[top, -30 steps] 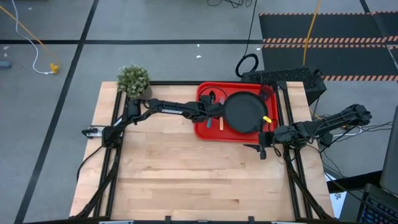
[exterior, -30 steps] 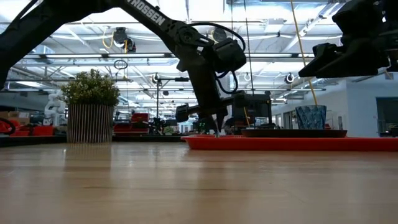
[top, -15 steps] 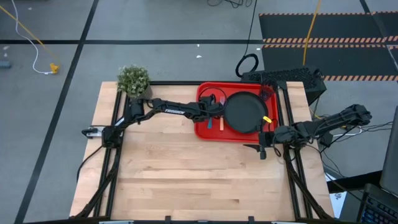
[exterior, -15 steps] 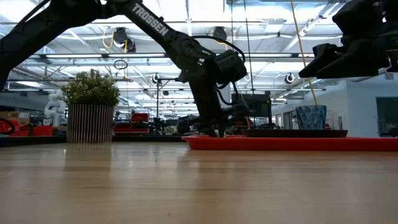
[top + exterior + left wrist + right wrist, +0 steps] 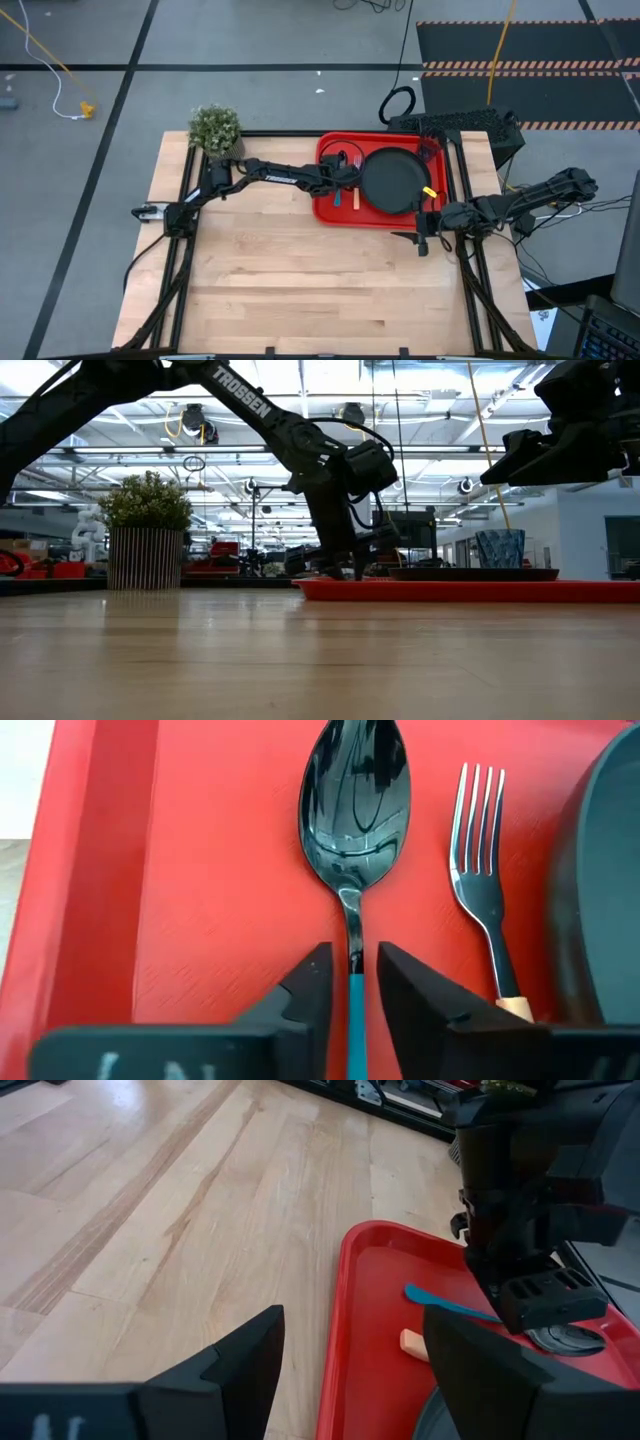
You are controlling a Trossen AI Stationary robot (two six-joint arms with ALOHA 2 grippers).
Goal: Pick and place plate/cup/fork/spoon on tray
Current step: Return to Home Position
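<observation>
The red tray [image 5: 328, 212] lies at the table's far right. The black plate [image 5: 392, 180] lies flat in it. The spoon [image 5: 355, 810] and the fork [image 5: 480, 850] lie side by side on the tray floor left of the plate [image 5: 610, 920]. My left gripper [image 5: 353, 980] reaches down into the tray [image 5: 345, 178] and is partly open around the spoon's handle. A small dark round thing, seemingly the cup [image 5: 565, 1338], stands in the tray's far right corner. My right gripper [image 5: 420, 240] hangs open and empty off the tray's near right corner. My left gripper has the spoon's thin handle [image 5: 355, 1005] between its two fingers, right where the light-blue part meets the dark neck below the bowl. The fingers point down from above and lie across the handle. The spoon lies flat on the tray floor, bowl up.
A potted green plant [image 5: 216, 130] stands at the table's far left corner. The wide wooden table top [image 5: 300, 280] lies in front of the tray. Dark equipment [image 5: 455, 125] sits behind the tray's far right edge.
My left gripper has gone down into the tray with the spoon and is now opening. The spoon now lies on the tray floor beside the fork.
</observation>
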